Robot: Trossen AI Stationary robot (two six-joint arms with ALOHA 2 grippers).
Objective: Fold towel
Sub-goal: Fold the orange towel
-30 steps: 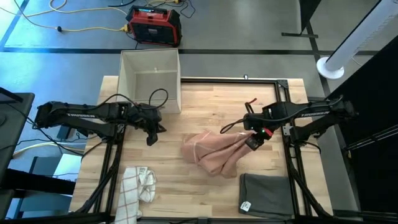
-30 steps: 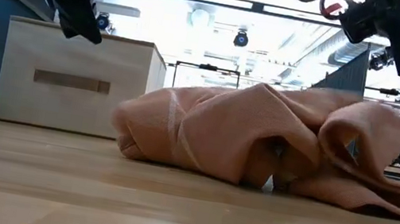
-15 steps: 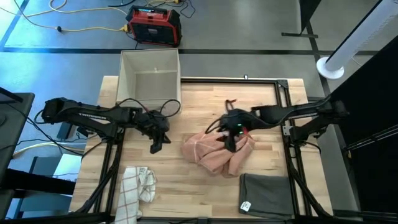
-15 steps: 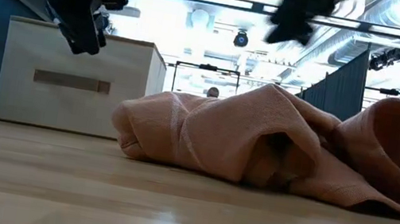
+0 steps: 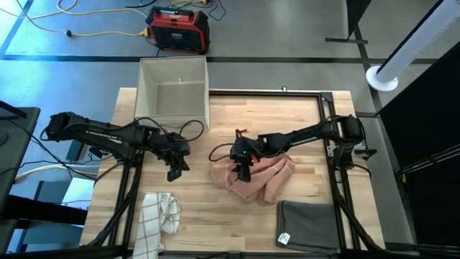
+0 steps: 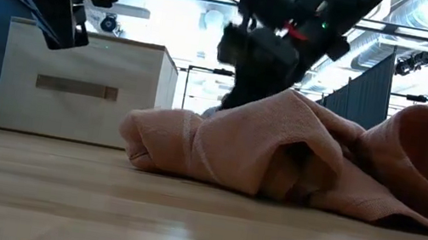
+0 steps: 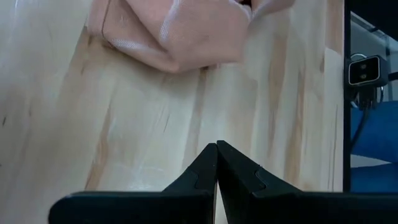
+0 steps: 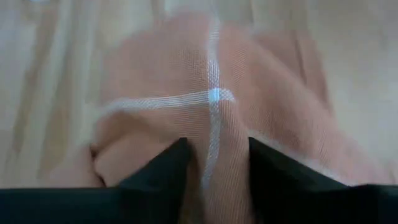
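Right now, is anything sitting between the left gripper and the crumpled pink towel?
Nothing visible: only bare wooden table lies between the left gripper and the crumpled pink towel. The right gripper is already on it.

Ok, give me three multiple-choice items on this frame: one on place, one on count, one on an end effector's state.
1. Where is the right end effector?
A. over the pink towel
B. above the box
C. off the table

2. How many cloth items lie on the table?
A. one
B. two
C. three

3. The left end effector is:
A. open, empty
B. shut, empty
C. holding cloth

Answers: 1 A, it is down on the towel's left part. 2 C, pink towel, checked cloth, grey folded cloth. 3 B, fingers meet over bare wood.
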